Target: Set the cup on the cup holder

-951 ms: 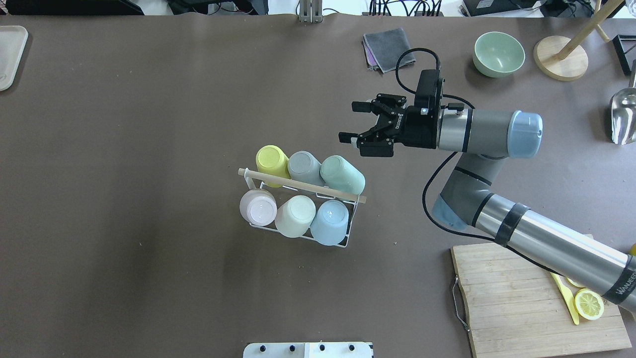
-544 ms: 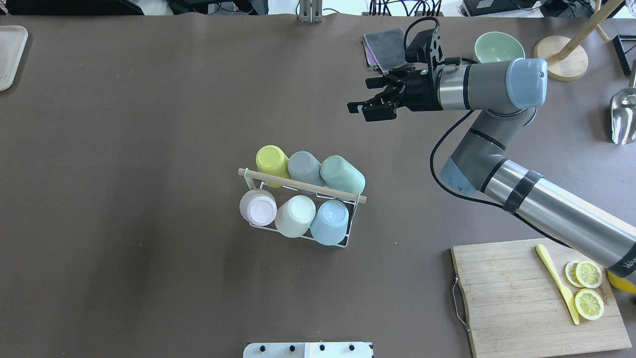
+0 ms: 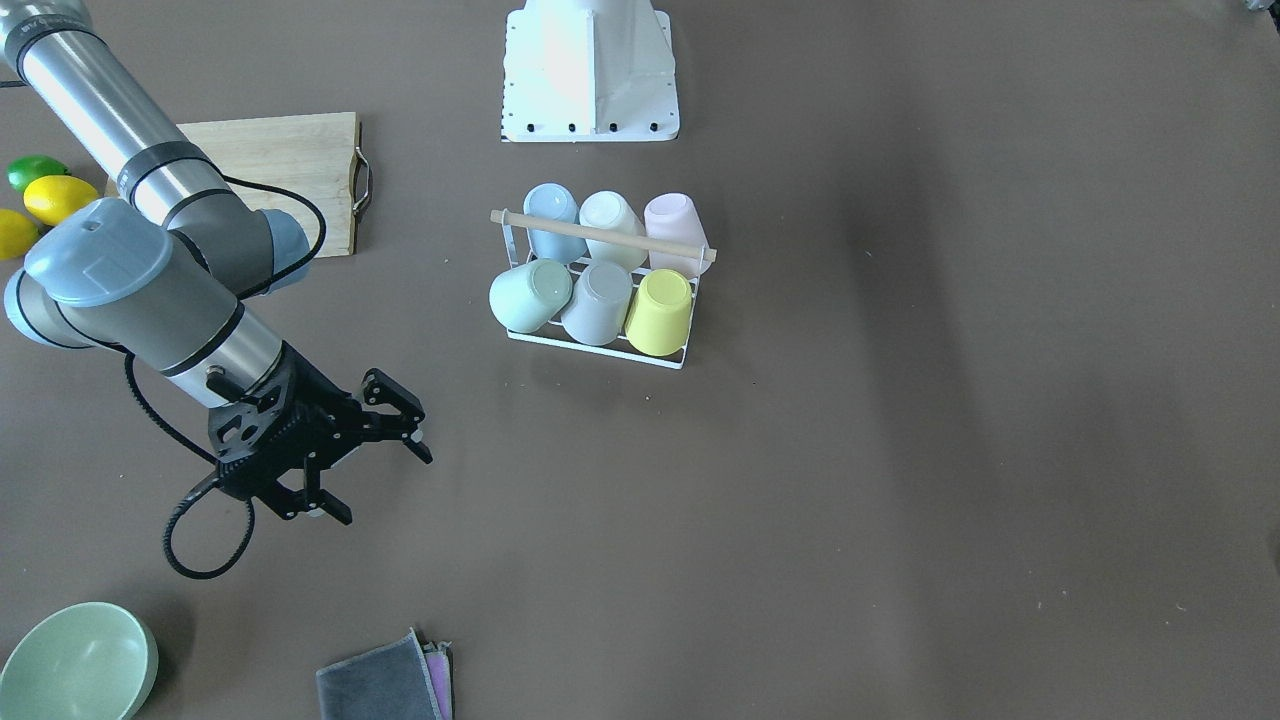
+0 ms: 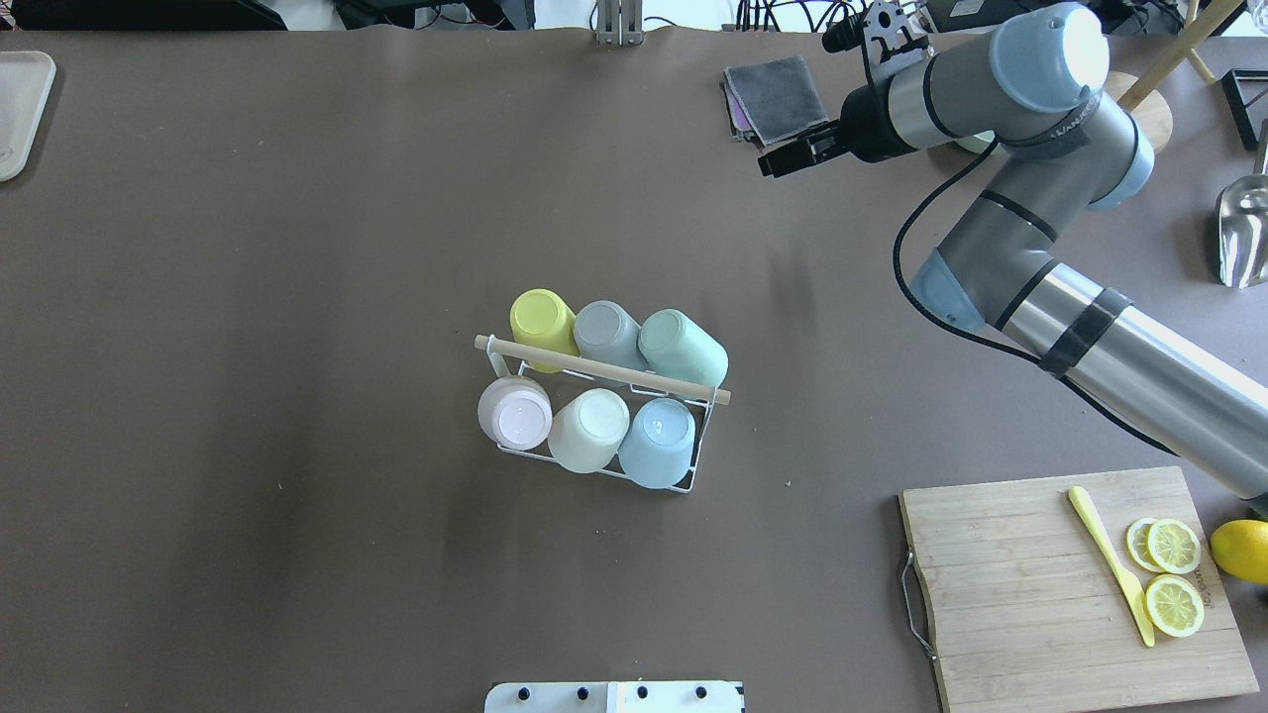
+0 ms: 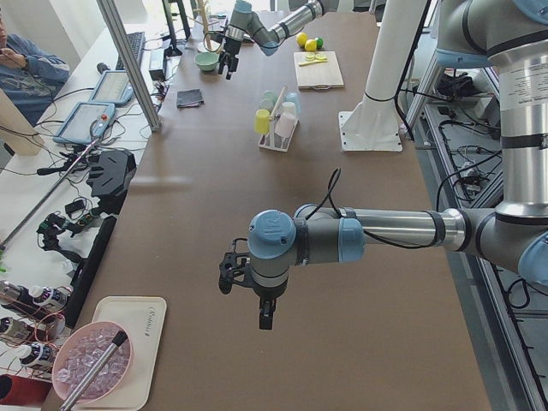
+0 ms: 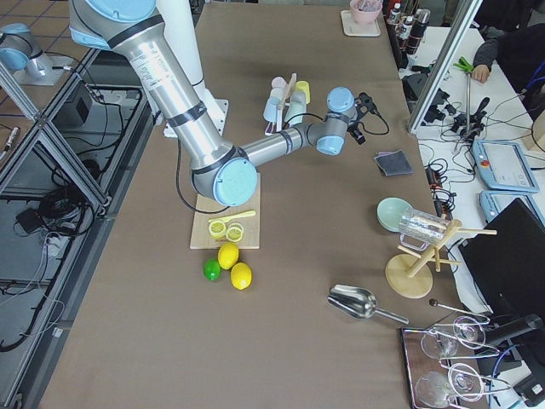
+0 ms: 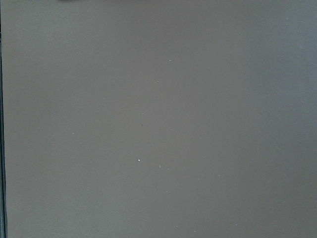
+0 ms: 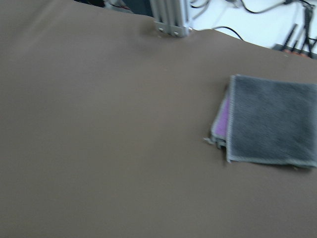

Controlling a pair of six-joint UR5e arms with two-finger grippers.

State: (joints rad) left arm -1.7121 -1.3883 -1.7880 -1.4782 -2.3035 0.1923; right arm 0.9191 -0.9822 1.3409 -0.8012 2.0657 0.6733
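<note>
The small white wire cup holder with a light wooden rod across its top [image 4: 604, 369] stands near the middle of the brown table [image 4: 297, 248], and 6 cups sit upside down on its prongs in 2 rows of 3. The far row holds the yellow cup [image 4: 542, 319] on the left, the grey cup [image 4: 606, 332] in the middle and the mint-green cup [image 4: 684, 349] on the right, all 3 tilted away from the rod. The near row holds the pale pink cup [image 4: 514, 413], the cream cup [image 4: 590, 429] and the light blue cup [image 4: 658, 443], left to right, touching side by side.

The right gripper [image 3: 385, 487] hangs above the far right part of the table, well apart from the holder, its 2 black fingers spread wide with nothing between them. Just beyond it, at the far edge, lies the folded grey cloth with a purple one under it [image 4: 775, 99]. The pale green bowl [image 3: 75, 660] sits to the right of the cloth.

The left gripper [image 5: 245, 301] shows only in the side view from the table's left end, above bare table far left of the holder; whether its fingers are apart or together cannot be told.

At the near right, the wooden cutting board [image 4: 1001, 584] carries the yellow plastic knife [image 4: 1109, 564] and lemon slices [image 4: 1174, 574]
</note>
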